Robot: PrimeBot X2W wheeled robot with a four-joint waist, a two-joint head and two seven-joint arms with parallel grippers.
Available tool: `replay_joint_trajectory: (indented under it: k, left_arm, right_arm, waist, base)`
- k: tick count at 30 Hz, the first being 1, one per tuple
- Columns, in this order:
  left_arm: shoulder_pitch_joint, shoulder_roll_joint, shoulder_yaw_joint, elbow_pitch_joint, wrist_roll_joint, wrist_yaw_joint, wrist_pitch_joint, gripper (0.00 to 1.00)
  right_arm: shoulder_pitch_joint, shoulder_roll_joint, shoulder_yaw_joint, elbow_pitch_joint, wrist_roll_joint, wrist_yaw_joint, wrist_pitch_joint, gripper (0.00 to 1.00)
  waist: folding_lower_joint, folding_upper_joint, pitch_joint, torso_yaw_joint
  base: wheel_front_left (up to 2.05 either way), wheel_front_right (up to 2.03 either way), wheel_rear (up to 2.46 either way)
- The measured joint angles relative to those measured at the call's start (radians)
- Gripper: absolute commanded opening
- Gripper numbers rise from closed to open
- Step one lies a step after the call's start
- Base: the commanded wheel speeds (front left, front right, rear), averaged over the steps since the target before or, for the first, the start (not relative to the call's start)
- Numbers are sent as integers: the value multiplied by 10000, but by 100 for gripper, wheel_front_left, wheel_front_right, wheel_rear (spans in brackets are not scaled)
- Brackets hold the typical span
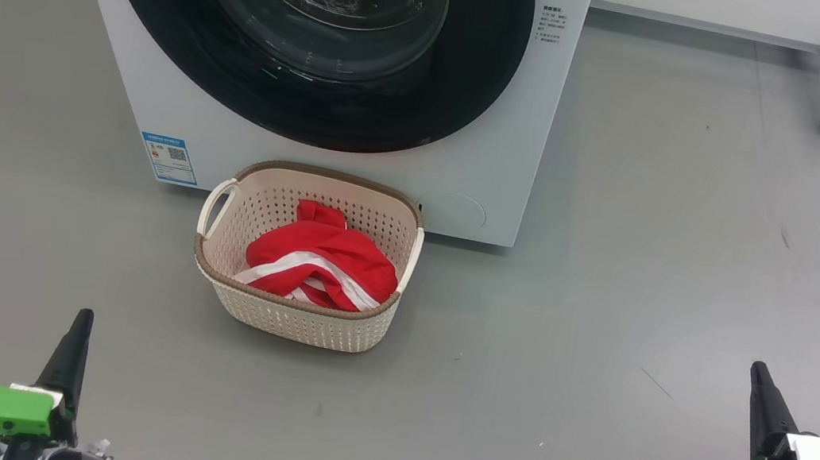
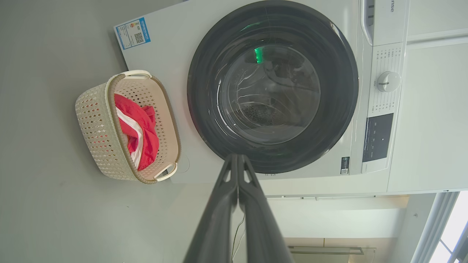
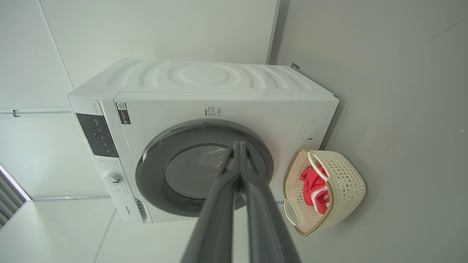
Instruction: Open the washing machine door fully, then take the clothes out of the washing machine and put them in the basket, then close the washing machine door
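Washing machine door: shut flat on the front of the big white washing machine in the head view. Clothes, red with white stripes: bunched up inside the basket. Basket down on the grey floor, just in front of the machine, below the door. Left gripper low on the left and right gripper low on the right: both pinched tight, holding nothing, well apart from the basket.

Left wrist view, tipped on its side: washing machine door shut, black ring round clear glass. Basket close to the washing machine, near the blue sticker, with the red clothes inside. Left gripper: two dark fingers pressed together, nothing between them.

Right wrist view, also tipped: washing machine door closed on the washing machine. Basket on the floor just beside the machine's front, clothes in it. Right gripper: fingers squeezed together, nothing held.
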Motion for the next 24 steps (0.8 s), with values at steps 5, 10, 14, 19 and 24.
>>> replay_joint_trajectory:
  k: [5,10,14,19,24]
  left_arm:
    - [-3,0,0,4,0,0,0,0]
    - [-4,0,2,8,0,0,0,0]
    - [-5,0,4,10,0,0,0,0]
    - [-5,0,6,13,0,0,0,0]
    - [-6,0,8,17,0,0,0,0]
  right_arm:
    - [0,0,0,-2,0,0,0,0]
    - [0,0,2,-2,0,0,0,0]
    - [0,0,2,-2,2,0,0,0]
    - [0,0,4,-2,2,0,0,0]
    - [0,0,8,-4,2,0,0,0]
  waist:
    - [0,0,0,0]
    - [0,0,0,1]
    - [0,0,0,1]
    - [0,0,0,1]
    - [0,0,-1,1]
  base:
    - [0,0,0]
    - [0,0,0]
    - [0,0,0]
    - [0,0,0]
    - [0,0,0]
